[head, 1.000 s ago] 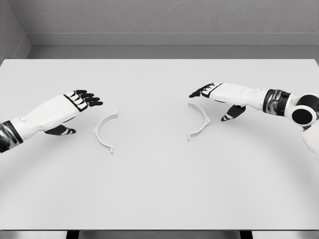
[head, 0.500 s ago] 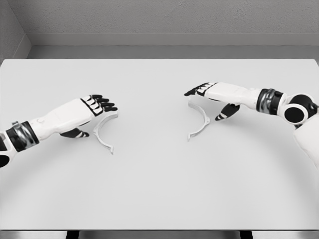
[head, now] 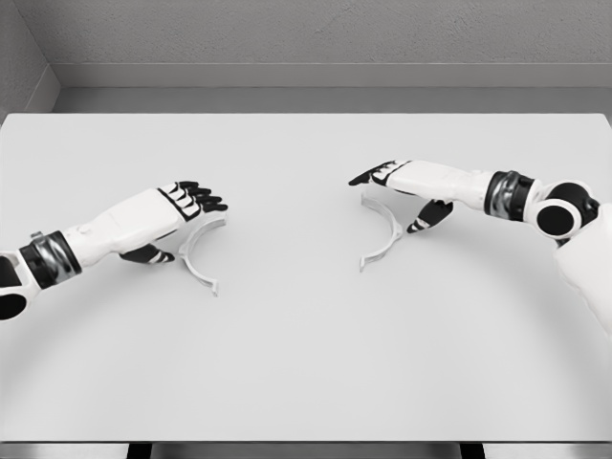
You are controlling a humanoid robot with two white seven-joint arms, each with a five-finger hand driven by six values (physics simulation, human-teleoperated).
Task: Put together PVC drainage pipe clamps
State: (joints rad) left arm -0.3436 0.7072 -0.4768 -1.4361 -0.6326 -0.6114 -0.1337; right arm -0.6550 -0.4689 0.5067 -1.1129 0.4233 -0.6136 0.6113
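Two white half-ring clamp pieces lie flat on the white table (head: 306,335). The left clamp half (head: 195,270) curves open toward the right, and my left hand (head: 186,206) hovers over its upper end with fingers spread and its thumb below. The right clamp half (head: 387,237) curves open toward the left. My right hand (head: 382,182) reaches over its upper end, fingers extended, thumb (head: 426,218) down beside the arc. Neither hand holds anything.
A grey wall and ledge (head: 306,76) run behind the table's far edge. The table's front edge (head: 306,442) is near the bottom of the view.
My left hand has moved right onto the upper end of the left clamp half. My right hand has crept left over the upper end of the right clamp half. The clamp halves have not moved.
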